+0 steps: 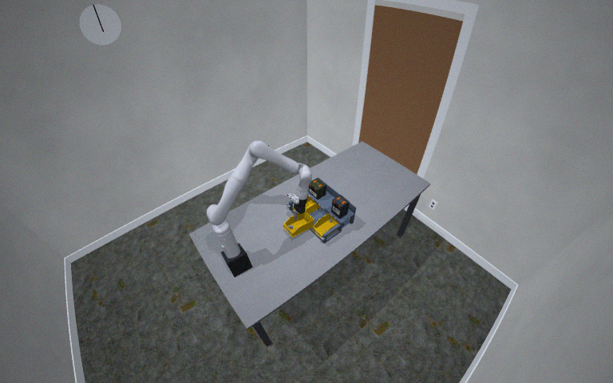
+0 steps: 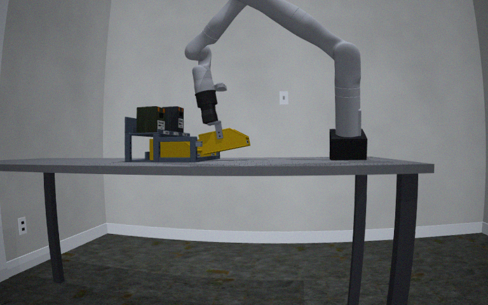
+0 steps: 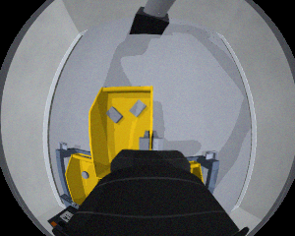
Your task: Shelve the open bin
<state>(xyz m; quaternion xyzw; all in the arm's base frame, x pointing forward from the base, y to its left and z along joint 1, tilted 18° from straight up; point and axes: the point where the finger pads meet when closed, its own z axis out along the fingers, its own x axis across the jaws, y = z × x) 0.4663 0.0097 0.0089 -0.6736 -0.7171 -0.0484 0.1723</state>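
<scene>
The top view looks steeply down from high and far, with the bench [image 1: 271,284] [image 2: 277,166] [image 3: 197,88] slanting corner to corner. The exterior view faces its long edge, from near bench height. The wrist view looks down from close above; all three share the yellow bin [image 1: 298,224] [image 2: 229,140] [image 3: 123,133].

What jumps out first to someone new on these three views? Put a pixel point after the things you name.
The bright yellow open-front plastic bin [image 1: 300,226] [image 2: 231,138] [image 3: 122,133], hanging tilted from the arm's pincer [image 1: 296,215] [image 2: 219,136] [image 3: 150,137] just in front of the blue-grey shelf [image 1: 353,214] [image 2: 128,145] [image 3: 212,176]. Then the jointed white arm [image 1: 236,182] [image 2: 299,20] arching high over the grey table [image 1: 271,289] [image 2: 277,168] [image 3: 197,88]. Last, two dark boxes with orange marks [image 1: 340,207] [image 2: 149,120] standing on the shelf's upper board.
</scene>
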